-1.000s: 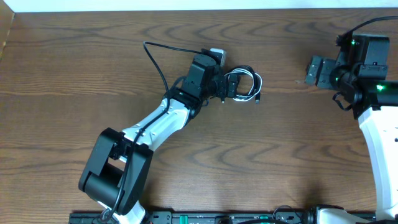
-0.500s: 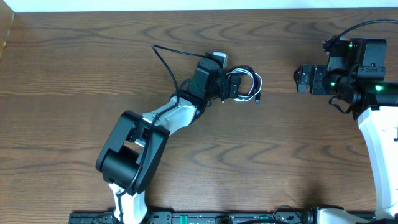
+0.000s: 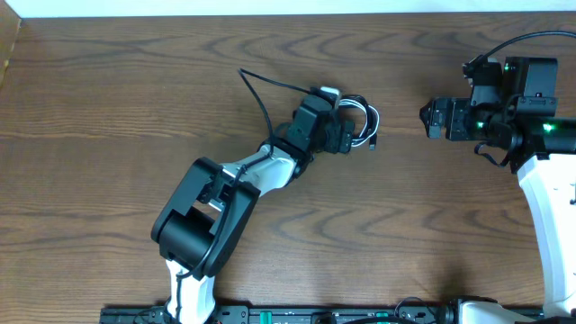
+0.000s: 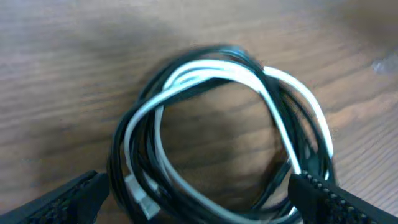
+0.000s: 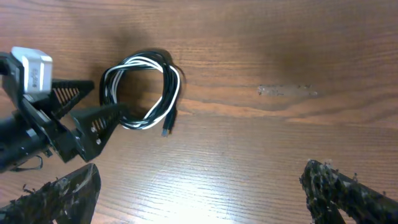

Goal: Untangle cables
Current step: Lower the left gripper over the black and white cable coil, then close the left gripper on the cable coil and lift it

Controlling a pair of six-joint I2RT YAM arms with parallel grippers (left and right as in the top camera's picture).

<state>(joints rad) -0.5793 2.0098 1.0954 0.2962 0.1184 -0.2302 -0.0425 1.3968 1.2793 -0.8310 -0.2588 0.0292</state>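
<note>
The left fingers (image 4: 68,196), gaping and empty, are straddling the coiled cables (image 4: 217,124), likely needing to pinch one strand next.

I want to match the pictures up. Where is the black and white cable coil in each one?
Overhead: cable coil in the upper middle, slightly right.
Left wrist: it fills the centre.
Right wrist: it is in the upper left.
Shared landmark: the left tool, open at the coil's edge.

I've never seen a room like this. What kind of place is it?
Probably a robot lab: a left arm and a right arm stand at a wooden table, with a small coil of cables lying on it.
</note>
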